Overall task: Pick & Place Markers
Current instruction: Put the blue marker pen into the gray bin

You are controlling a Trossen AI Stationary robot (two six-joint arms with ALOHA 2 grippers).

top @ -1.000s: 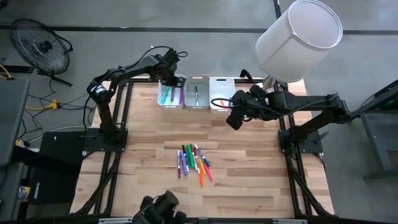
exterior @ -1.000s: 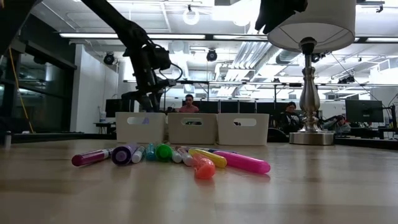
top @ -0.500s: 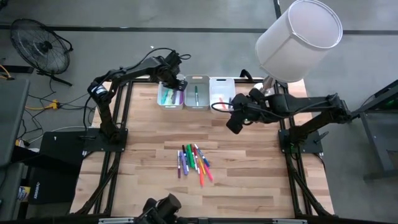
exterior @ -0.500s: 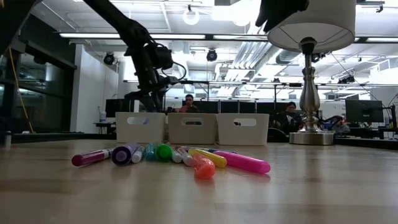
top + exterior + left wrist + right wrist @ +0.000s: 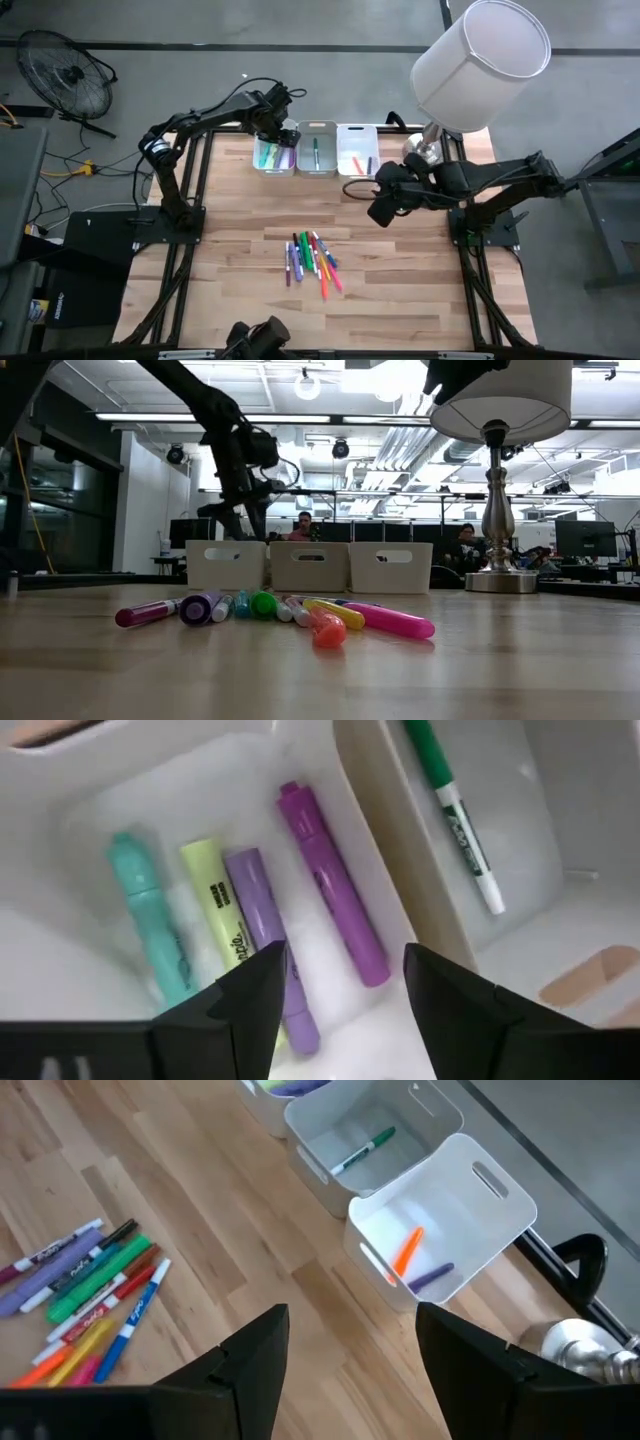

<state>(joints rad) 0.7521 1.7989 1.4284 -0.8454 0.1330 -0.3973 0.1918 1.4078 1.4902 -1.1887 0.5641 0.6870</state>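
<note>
Right pincer (image 5: pixel 383 212) drawn back from the bins, empty and apart, markers (image 5: pixel 312 262) close together, left pincer (image 5: pixel 284 135) apart over left bin (image 5: pixel 273 168)

Bare table (image 5: pixel 400 270) flanks the markers (image 5: pixel 312 262); bins (image 5: pixel 318 150) stand behind.

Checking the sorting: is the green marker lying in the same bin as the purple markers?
No, the green marker lies alone in the middle bin, while the purple markers share the neighbouring bin.

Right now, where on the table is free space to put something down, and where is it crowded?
Bare wood lies between the three white bins and the loose markers, and on both sides of that cluster toward the table edges. It is crowded around the bins: the left gripper hangs over them, the right gripper beside them.
</note>
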